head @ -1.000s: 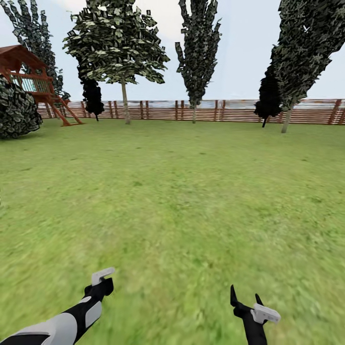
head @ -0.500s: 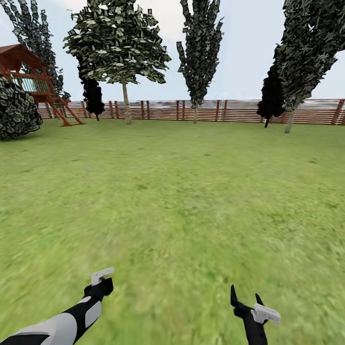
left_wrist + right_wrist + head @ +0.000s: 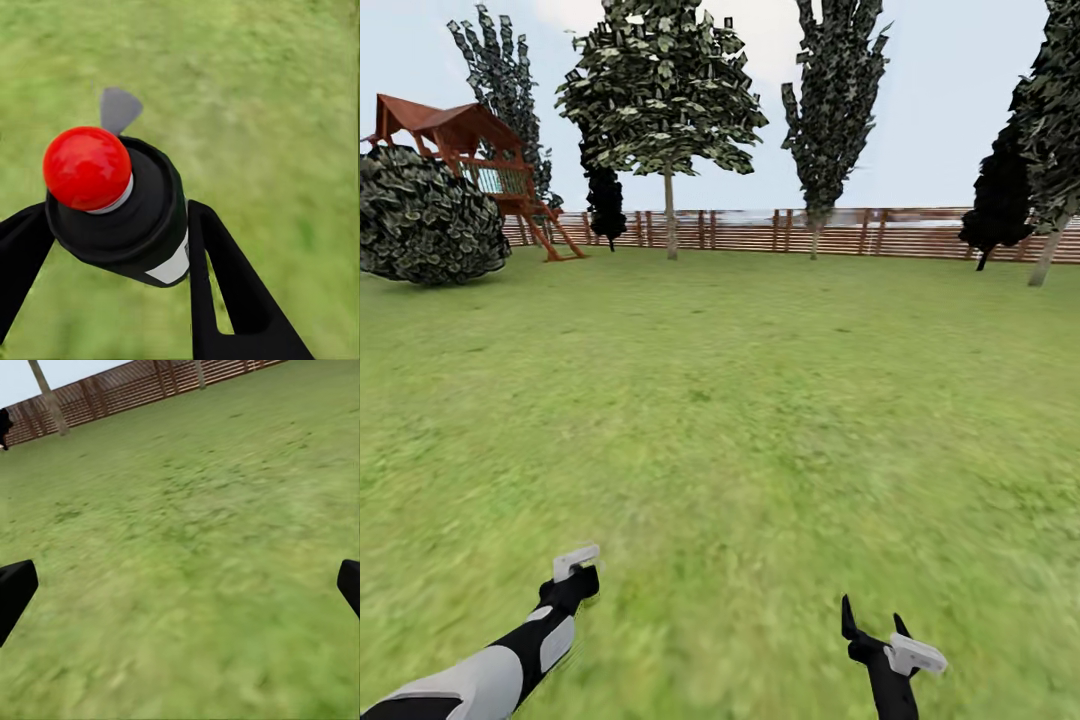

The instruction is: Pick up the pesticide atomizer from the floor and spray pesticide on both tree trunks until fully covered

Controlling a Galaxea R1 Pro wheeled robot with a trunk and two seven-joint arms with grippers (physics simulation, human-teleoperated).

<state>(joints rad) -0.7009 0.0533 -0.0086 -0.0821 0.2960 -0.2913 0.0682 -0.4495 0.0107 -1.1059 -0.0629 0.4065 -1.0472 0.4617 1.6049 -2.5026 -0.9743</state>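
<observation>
1. Atomizer first: the pesticide atomizer (image 3: pixel 124 214) sits clamped between the left gripper (image 3: pixel 112 247) fingers, off the grass (image 3: pixel 760 420), so pickup looks done.
2. The right gripper (image 3: pixel 870 620) hangs empty, its fingers spread wide apart.
3. Spraying seems not yet begun; no trunk is close.
4. Far off by the fence (image 3: pixel 860 232) stand a broad tree (image 3: pixel 665 90) and a slimmer tree (image 3: pixel 830 100).
5. From the head camera the bottle is hidden under the left wrist; which trunks are meant is hard to judge.
</observation>
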